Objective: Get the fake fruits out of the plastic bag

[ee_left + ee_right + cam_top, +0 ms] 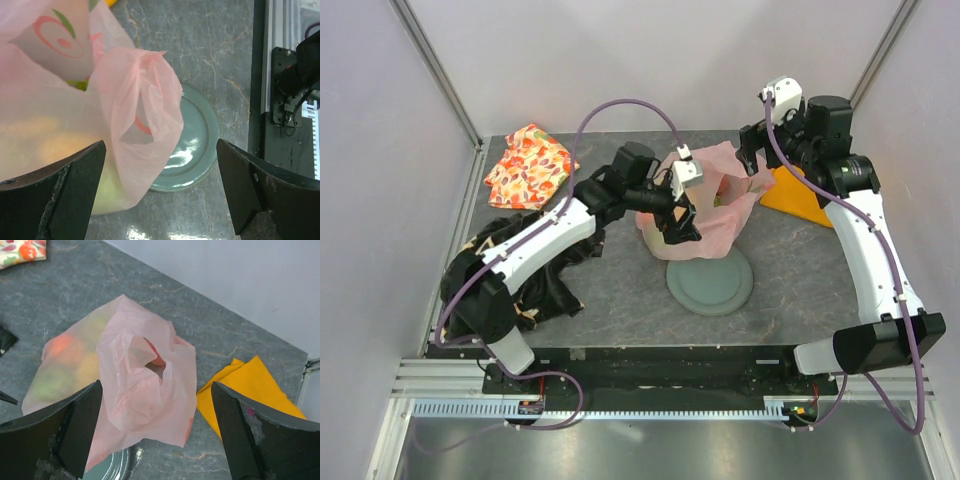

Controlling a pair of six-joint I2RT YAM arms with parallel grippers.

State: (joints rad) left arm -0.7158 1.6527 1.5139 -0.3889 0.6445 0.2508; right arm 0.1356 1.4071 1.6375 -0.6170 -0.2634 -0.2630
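Over mid-table, both arms are on the plastic bag [705, 205]! It sits just behind the grey-green plate [710, 282], its near edge overlapping the plate's rim.

The left gripper [678, 222] hangs over the bag's near-left side with its jaws spread wide and nothing pinched. From the left wrist, one bag handle [137, 125] stands up as a loop between the two fingers. It is closer to the finger [65, 185] on the view's left side, and the bag's body bulges up against that one. Whether plastic and finger touch, I cannot tell.

The right gripper [752, 160] is at the bag's far-right corner, jaws flung just as wide and gripping nothing. Its wrist view looks at a slant on the other handle [145, 370], a crumpled loop midway between the fingers, underneath them.

The bag is thin, pink, translucent and crinkly, with a red and green print on its side. The fake fruits [65, 365] are inside, showing mostly as soft orange, yellow and green blurs through the plastic.

An orange cloth [800, 195] lies just right of the bag. A floral fabric [528, 165] lies well off at the far left.
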